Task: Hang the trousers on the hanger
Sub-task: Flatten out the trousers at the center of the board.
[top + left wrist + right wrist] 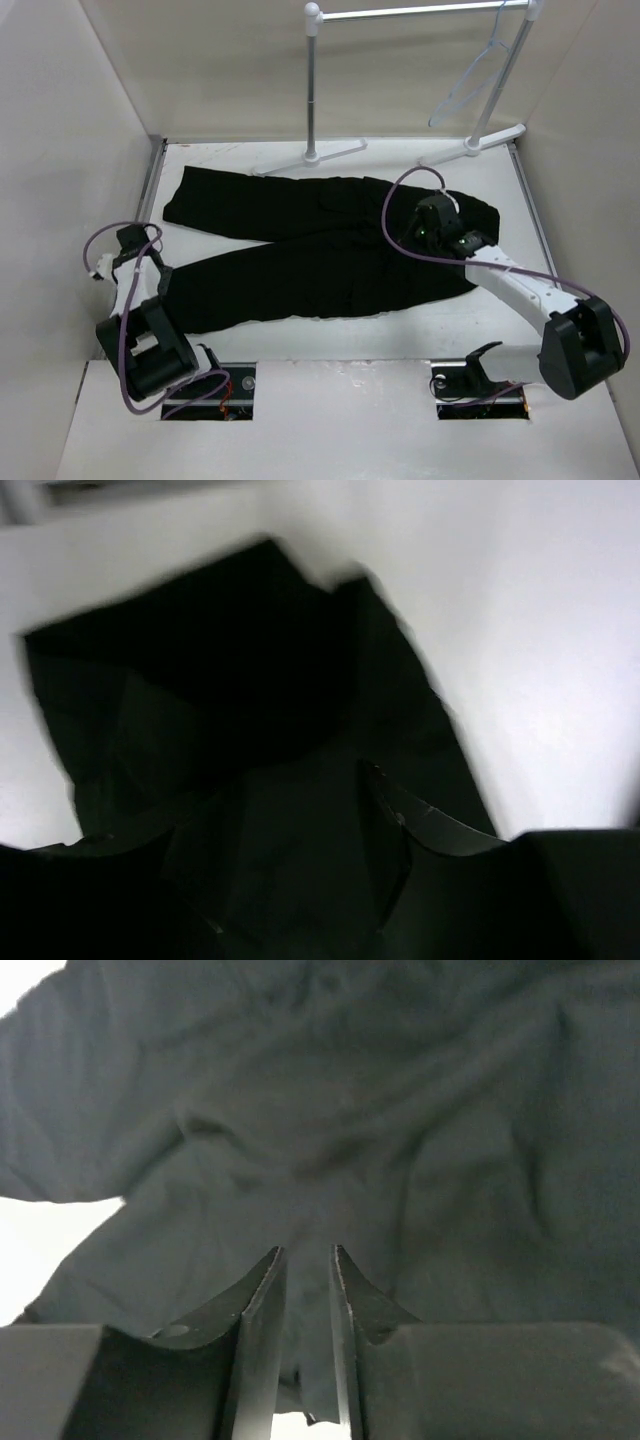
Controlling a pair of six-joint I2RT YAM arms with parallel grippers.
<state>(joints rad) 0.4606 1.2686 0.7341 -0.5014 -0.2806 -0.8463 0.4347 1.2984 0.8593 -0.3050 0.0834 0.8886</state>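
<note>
The black trousers (320,255) lie flat on the white table, waist at the right and both legs running left. My right gripper (432,228) hovers over the waist end. In the right wrist view its fingers (262,1340) are nearly together with nothing pinched between them. My left gripper (152,268) hovers by the leg ends at the left. In the blurred left wrist view its jaws stand wide apart over the trousers (250,700). The pale hanger (472,78) hangs from the rack's bar at the upper right.
The white rack (313,90) stands at the back of the table (560,250), its feet just behind the trousers. White walls close in the left, right and back sides. Purple cables loop off both arms.
</note>
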